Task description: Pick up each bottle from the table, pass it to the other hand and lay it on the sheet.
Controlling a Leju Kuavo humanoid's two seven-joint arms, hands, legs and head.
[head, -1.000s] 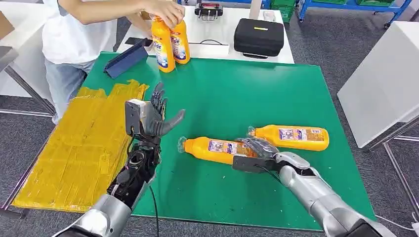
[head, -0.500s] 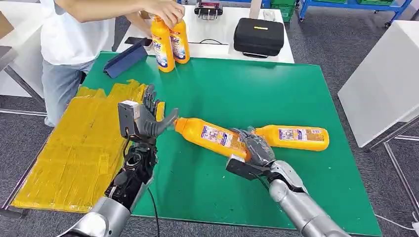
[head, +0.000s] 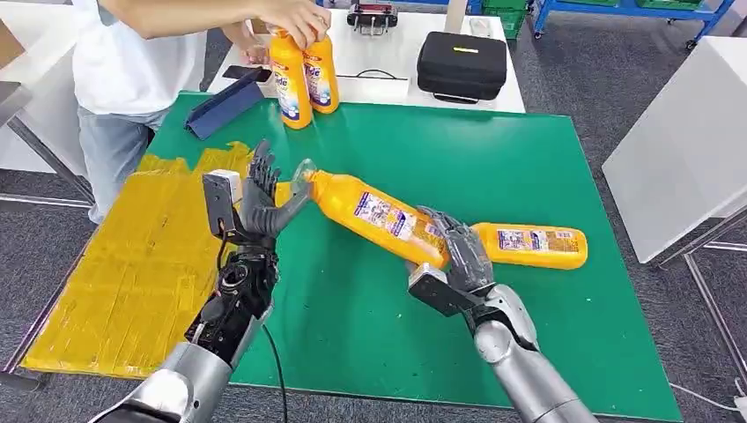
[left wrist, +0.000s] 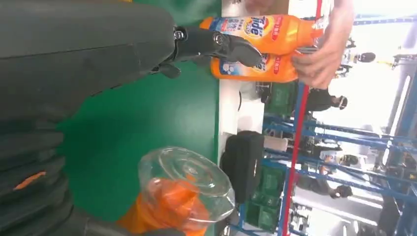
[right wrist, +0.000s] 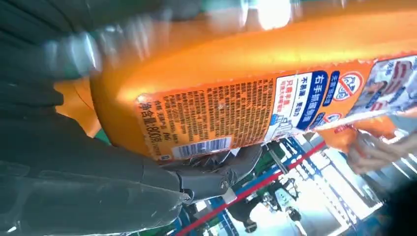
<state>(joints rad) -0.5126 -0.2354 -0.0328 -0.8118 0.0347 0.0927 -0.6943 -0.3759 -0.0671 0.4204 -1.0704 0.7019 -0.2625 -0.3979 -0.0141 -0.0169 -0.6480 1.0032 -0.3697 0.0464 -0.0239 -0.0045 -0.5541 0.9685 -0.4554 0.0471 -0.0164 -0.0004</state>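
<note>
My right hand (head: pixel 458 256) grips the base end of an orange bottle (head: pixel 374 214) and holds it tilted above the green mat, clear cap (head: pixel 305 172) pointing toward my left hand. My left hand (head: pixel 262 198) stands upright with fingers spread, its thumb just under the cap; the cap (left wrist: pixel 189 184) looms close in the left wrist view. A second orange bottle (head: pixel 533 245) lies flat on the mat behind my right hand. The yellow sheet (head: pixel 141 256) covers the table's left side. The held bottle's label (right wrist: pixel 246 113) shows in the right wrist view.
A person (head: pixel 132 62) at the far left holds two upright orange bottles (head: pixel 302 75) at the mat's far edge. A blue folder (head: pixel 225 106) lies near them. A black case (head: pixel 461 63) sits on the white table beyond. A white table (head: pixel 687 150) stands to the right.
My right hand lifted the near bottle off the mat and swung its cap end up and left. My left hand shifted a little left and back, now at the cap.
</note>
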